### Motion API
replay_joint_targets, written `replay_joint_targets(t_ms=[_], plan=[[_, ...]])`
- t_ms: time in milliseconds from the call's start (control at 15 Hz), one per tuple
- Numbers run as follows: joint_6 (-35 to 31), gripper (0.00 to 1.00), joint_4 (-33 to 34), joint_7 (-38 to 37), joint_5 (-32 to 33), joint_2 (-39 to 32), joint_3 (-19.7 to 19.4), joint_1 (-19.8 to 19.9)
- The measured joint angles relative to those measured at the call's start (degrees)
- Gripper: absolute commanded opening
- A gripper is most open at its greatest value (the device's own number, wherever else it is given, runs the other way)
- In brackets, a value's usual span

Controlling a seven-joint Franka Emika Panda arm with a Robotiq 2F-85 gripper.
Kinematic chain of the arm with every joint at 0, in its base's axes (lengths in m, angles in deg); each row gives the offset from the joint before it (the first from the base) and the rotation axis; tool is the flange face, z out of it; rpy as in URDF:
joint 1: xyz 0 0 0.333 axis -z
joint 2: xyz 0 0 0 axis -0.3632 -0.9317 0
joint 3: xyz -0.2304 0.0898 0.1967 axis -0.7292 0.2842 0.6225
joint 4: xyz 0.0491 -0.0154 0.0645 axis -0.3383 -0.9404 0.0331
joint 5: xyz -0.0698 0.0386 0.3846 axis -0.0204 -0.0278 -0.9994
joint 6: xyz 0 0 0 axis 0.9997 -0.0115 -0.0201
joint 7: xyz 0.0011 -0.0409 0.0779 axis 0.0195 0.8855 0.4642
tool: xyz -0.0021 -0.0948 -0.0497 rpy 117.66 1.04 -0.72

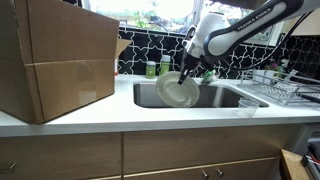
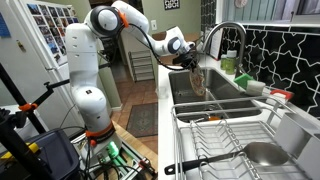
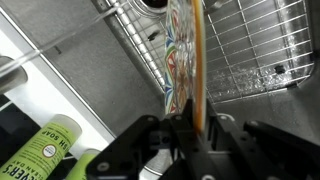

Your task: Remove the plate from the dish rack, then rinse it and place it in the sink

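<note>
**Plate out of the rack, held on edge over the basin**

The first step looks done. The plate [image 1: 180,92] is clear of the wire dish rack [image 1: 275,88] and hangs upright over the sink [image 1: 228,98], well apart from the rack. The gripper [image 1: 186,72] has its jaws clamped on the plate's upper rim. A thin stream of water runs from the arched steel faucet [image 2: 228,35], so rinsing seems under way, with setting down left to do.

The plate is round, pale and shallow-rimmed. In the wrist view its thin glossy edge shows, and one face carries a bold multicoloured pattern. The basin is brushed steel with a wire grid [image 3: 250,50] on its floor.
</note>
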Motion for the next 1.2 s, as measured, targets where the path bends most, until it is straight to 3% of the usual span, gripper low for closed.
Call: replay_joint_targets(t_ms=[267, 600, 1067, 1133, 1200], plan=[[5.07, 0.03, 5.65, 2.72, -4.77, -5.65, 1.93, 0.68], [11.65, 0.03, 12.49, 2.98, -4.61, -12.24, 1.55, 1.09], [14.08, 0.03, 21.07, 1.39, -4.47, -18.23, 1.11, 1.10], [14.49, 0.21, 22.09, 0.93, -4.51, -18.90, 1.21, 1.10], [15.31, 0.05, 23.17, 0.44, -4.66, -19.51, 1.34, 1.10]])
